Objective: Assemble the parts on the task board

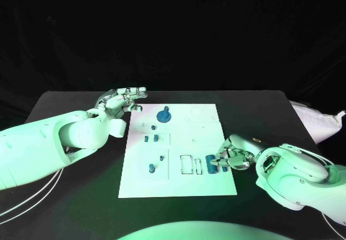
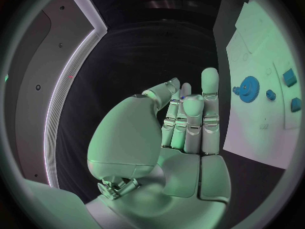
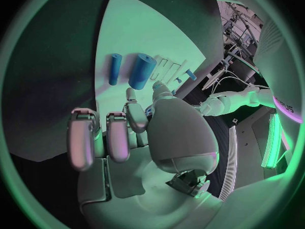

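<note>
**Step in hand (judged).** The right hand (image 1: 232,157) is at the two cylinders (image 1: 210,163) on the near right part of the board (image 1: 202,185), just beside the slots (image 1: 186,164). The likely step is to grasp one cylinder and seat it.

1. Grip the cylinder across its round side, near mid-length, so that it cannot roll or pivot.
2. Lift it straight up and avoid nudging the cylinder next to it.
3. Align it with its seat before lowering, and do not force a tilted part.
4. Keep the board from sliding on the tabletop (image 1: 267,110).

**Hand state.**
- Right hand: the fingertips reach the cylinders. The wrist view shows the thick cylinder (image 3: 142,71) and the thin cylinder (image 3: 115,68) lying on the board ahead of the fingers. Neither is gripped.
- Left hand (image 1: 126,97): held off the far left corner of the board, fingers pointing right and close together. A blue speck shows at the fingertips in its wrist view. Whether this is a pinched part cannot be told.

**Count, head view.**
- Board: one, at the middle of the tabletop.
- Gear (image 1: 164,116): one, on the far part of the board.
- Cylinders: two, side by side.
- Small parts (image 1: 152,168): five visible down the left half of the board. Others may be too small to tell.
- Slots: two clear outlines.
- Hands: two.
</note>
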Robot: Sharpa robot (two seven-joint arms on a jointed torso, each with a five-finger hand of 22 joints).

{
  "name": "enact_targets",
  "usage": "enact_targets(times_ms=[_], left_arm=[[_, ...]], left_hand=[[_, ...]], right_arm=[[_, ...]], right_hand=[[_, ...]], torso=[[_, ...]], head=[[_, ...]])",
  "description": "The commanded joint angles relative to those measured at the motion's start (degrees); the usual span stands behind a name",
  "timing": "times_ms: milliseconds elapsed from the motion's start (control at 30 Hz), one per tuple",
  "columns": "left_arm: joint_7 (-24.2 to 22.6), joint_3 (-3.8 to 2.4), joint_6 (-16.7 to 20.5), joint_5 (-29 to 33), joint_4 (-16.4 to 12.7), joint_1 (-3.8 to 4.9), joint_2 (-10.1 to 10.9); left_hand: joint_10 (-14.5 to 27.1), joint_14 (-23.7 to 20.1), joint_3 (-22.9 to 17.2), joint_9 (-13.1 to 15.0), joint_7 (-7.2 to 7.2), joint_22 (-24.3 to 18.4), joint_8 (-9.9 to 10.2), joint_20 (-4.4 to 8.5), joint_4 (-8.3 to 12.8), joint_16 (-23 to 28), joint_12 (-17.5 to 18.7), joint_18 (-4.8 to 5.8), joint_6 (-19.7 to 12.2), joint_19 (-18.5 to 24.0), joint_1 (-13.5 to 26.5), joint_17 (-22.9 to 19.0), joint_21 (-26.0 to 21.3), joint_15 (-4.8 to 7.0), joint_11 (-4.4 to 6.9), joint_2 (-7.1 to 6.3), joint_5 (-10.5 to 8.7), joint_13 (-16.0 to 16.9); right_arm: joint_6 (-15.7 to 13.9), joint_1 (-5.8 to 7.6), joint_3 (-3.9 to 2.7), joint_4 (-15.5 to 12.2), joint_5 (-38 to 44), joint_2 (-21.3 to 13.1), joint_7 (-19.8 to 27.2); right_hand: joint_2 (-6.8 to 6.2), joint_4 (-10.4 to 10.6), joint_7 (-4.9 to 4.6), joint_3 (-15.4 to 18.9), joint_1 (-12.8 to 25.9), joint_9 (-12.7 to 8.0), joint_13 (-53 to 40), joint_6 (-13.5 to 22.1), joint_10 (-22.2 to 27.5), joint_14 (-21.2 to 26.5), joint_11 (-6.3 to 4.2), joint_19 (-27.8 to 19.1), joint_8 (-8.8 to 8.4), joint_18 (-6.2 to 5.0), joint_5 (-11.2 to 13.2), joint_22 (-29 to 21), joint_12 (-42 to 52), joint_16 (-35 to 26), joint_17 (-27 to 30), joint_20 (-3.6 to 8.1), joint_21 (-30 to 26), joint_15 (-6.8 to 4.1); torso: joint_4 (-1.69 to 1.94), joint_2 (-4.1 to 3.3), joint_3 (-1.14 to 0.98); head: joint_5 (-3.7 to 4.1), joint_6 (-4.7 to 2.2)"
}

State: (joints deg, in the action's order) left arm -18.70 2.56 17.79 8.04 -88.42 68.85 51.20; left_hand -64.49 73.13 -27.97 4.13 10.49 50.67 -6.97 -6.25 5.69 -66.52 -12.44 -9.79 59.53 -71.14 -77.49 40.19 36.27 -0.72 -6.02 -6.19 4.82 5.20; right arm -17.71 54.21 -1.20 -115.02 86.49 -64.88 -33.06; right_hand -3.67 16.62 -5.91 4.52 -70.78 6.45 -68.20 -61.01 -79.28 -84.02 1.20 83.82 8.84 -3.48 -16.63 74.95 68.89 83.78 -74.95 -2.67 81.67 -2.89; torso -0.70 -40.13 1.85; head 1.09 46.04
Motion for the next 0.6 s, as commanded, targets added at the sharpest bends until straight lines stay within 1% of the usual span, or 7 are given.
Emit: enact_targets(times_ms=[33,133,300,333,433,500,600], left_arm=[[-0.2,-0.03,-1.2,-0.3,-0.2,0.01,0.0],[-0.2,-0.03,-1.2,-0.3,-0.2,0.01,0.1],[-0.1,-0.02,-1.3,-0.3,-0.2,0.01,0.1],[-0.1,-0.02,-1.3,-0.3,-0.2,0.01,0.1],[-0.1,-0.02,-1.3,-0.3,-0.3,0.01,0.1],[-0.1,-0.02,-1.3,-0.3,-0.3,0.01,0.1],[-0.1,-0.01,-1.3,-0.3,-0.3,0.00,0.1]], left_hand=[[0.5,-0.3,0.2,0.0,-0.10,-0.1,-0.2,-0.14,0.1,0.3,-0.3,-0.50,-0.4,0.4,-0.5,0.0,-0.2,-0.15,0.05,0.05,0.35,0.1],[0.5,-0.3,0.2,0.0,-0.10,-0.1,-0.2,-0.14,0.1,0.3,-0.3,-0.50,-0.4,0.4,-0.5,0.0,-0.2,-0.15,0.05,0.05,0.35,0.1],[0.5,-0.3,0.2,0.0,-0.10,-0.1,-0.2,-0.14,0.1,0.3,-0.3,-0.50,-0.4,0.4,-0.5,0.0,-0.2,-0.15,0.05,0.05,0.35,0.1],[0.5,-0.3,0.2,0.0,-0.10,-0.1,-0.2,-0.14,0.1,0.3,-0.3,-0.50,-0.4,0.4,-0.5,0.0,-0.2,-0.15,0.05,0.05,0.35,0.1],[0.5,-0.3,0.2,0.0,-0.10,-0.1,-0.2,-0.14,0.1,0.3,-0.3,-0.50,-0.4,0.4,-0.5,0.0,-0.2,-0.15,0.05,0.05,0.35,0.1],[0.5,-0.3,0.2,0.0,-0.10,-0.1,-0.2,-0.14,0.1,0.3,-0.3,-0.50,-0.4,0.4,-0.5,0.0,-0.2,-0.15,0.05,0.05,0.35,0.1],[0.5,-0.3,0.2,0.0,-0.10,-0.1,-0.2,-0.14,0.1,0.3,-0.3,-0.50,-0.4,0.4,-0.5,0.0,-0.2,-0.15,0.05,0.05,0.35,0.1]], right_arm=[[2.7,-0.22,0.02,0.4,3.5,0.3,-1.6],[3.2,-0.36,0.03,0.7,4.2,0.6,-1.7],[3.6,-0.84,0.04,1.4,4.7,1.9,-1.7],[3.7,-1.00,0.05,1.6,4.7,2.3,-1.7],[3.7,-1.48,0.05,2.0,4.8,3.2,-1.7],[3.8,-1.72,0.05,2.3,4.8,3.7,-1.7],[4.1,-1.91,0.05,2.8,4.8,4.2,-1.7]], right_hand=[[0.39,0.0,0.01,0.7,0.7,0.2,-0.4,0.2,0.3,-4.2,0.01,0.5,0.53,0.39,-0.2,0.7,0.3,0.2,-4.6,-0.33,0.3,-0.10],[0.57,0.1,0.06,1.2,1.0,0.3,-0.6,0.1,0.4,-4.2,-0.02,0.5,0.72,0.40,-0.2,0.8,0.3,0.2,-4.6,-0.32,0.3,-0.11],[0.70,0.1,0.09,1.5,1.2,0.5,-0.8,0.1,0.4,-4.2,-0.04,0.5,0.85,0.39,-0.2,0.8,0.3,0.2,-4.5,-0.32,0.3,-0.13],[0.71,0.1,0.09,1.6,1.2,0.5,-0.8,0.1,0.4,-4.2,-0.05,0.5,0.87,0.38,-0.2,0.8,0.3,0.2,-4.5,-0.32,0.3,-0.13],[0.71,0.1,0.09,1.6,1.2,0.5,-0.8,0.1,0.4,-4.2,-0.05,0.5,0.87,0.38,-0.2,0.8,0.3,0.2,-4.5,-0.32,0.3,-0.13],[0.71,0.0,0.10,1.6,1.3,0.5,-1.0,0.1,0.4,-4.1,-0.05,0.5,0.90,0.38,-0.2,0.7,0.4,0.2,-4.5,-0.32,0.3,-0.13],[0.75,0.0,0.12,1.7,1.2,0.5,-1.2,0.0,0.3,-4.2,-0.06,0.5,0.95,0.40,-0.2,0.8,0.6,0.2,-4.5,-0.33,0.4,-0.14]], torso=[[-0.08,-0.03,-0.01],[-0.09,-0.02,0.00],[-0.13,-0.07,-0.07],[-0.08,-0.04,-0.04],[-0.03,-0.05,-0.04],[0.05,-0.08,-0.04],[0.08,-0.02,0.01]], head=[[-0.14,0.07],[-0.18,0.09],[-0.26,0.06],[-0.21,0.11],[-0.29,0.21],[-0.46,0.08],[-0.50,0.13]])
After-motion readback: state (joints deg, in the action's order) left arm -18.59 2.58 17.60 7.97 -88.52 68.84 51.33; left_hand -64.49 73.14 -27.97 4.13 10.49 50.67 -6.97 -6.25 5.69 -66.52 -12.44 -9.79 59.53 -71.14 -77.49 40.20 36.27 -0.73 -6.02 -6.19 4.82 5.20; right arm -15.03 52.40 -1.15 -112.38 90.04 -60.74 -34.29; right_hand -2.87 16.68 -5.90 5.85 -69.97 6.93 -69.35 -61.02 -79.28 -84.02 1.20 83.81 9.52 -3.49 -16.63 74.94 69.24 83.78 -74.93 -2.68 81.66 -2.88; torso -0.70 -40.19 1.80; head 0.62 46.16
